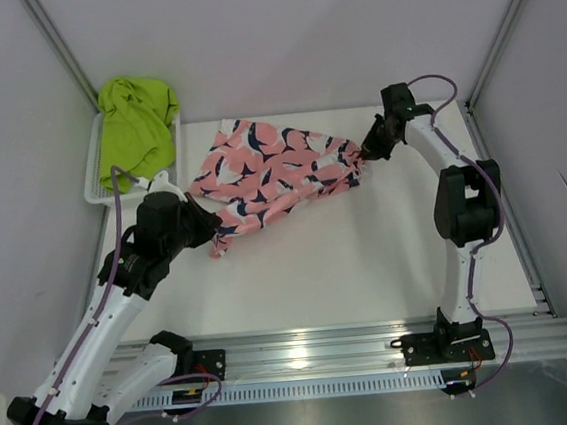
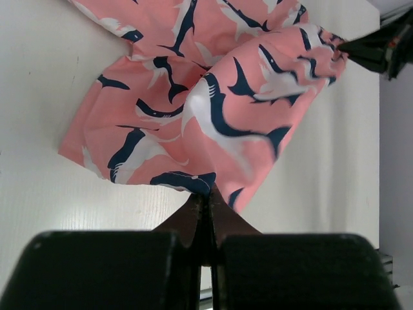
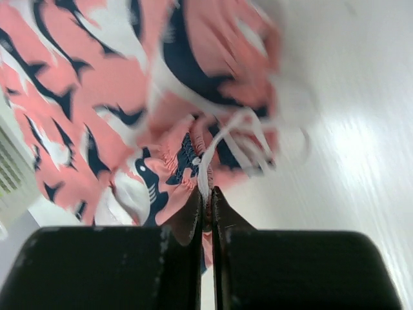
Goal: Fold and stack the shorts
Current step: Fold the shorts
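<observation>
- The pink shorts (image 1: 274, 170) carry a navy-and-white fish-like print; no readable writing shows on them.
- They are stretched slantwise over the far middle of the white table (image 1: 368, 255), between the two grippers.
- The left arm reaches forward from the near-left corner, elbow bent. The left gripper (image 1: 217, 245) is at the near-left corner of the cloth.
- In the left wrist view its jaws are pressed together on an edge of the pink shorts.
- The right arm stands tall on the right side and bends inward at the far end. The right gripper (image 1: 363, 155) meets the far-right end of the shorts.
- In the right wrist view its jaws are pinched tight on the gathered waistband, next to the white drawstring (image 3: 239, 139). That view is blurred.
- The green shorts (image 1: 138, 126) lie crumpled in the white basket (image 1: 95, 185) at the far-left corner, draped over its rim. They are apart from the pink pair.
</observation>
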`<state>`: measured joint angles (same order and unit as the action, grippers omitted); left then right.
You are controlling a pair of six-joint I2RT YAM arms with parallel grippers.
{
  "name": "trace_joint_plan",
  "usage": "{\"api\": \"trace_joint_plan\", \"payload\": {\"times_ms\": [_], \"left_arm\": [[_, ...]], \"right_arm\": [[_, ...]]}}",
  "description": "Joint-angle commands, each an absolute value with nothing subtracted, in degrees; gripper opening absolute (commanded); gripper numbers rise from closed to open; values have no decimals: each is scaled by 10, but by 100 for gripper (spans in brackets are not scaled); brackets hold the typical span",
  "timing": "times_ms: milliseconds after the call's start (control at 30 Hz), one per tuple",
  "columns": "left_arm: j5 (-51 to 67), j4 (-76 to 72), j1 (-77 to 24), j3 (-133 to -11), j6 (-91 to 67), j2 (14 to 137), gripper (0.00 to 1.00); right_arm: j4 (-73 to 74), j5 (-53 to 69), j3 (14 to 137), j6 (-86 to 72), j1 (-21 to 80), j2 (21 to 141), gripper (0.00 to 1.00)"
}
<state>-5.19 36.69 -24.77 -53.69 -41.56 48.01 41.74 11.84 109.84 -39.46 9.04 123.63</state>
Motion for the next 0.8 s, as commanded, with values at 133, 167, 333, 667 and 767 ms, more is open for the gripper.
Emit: {"api": "trace_joint_plan", "payload": {"times_ms": [133, 167, 333, 667, 767], "left_arm": [[-58, 356, -249, -651, -390, 540, 0], [-56, 357, -250, -663, -387, 546, 0], [-47, 361, -250, -671, -388, 540, 0], [-46, 386, -250, -688, -383, 533, 0], [-56, 382, -250, -695, -374, 540, 0]], "right_arm": [[374, 99, 826, -402, 66, 959, 0], [356, 98, 757, -406, 54, 935, 0], [319, 113, 600, -411, 18, 815, 0], [344, 116, 493, -396, -34, 713, 0], [348, 131, 489, -393, -57, 703, 0]]}}
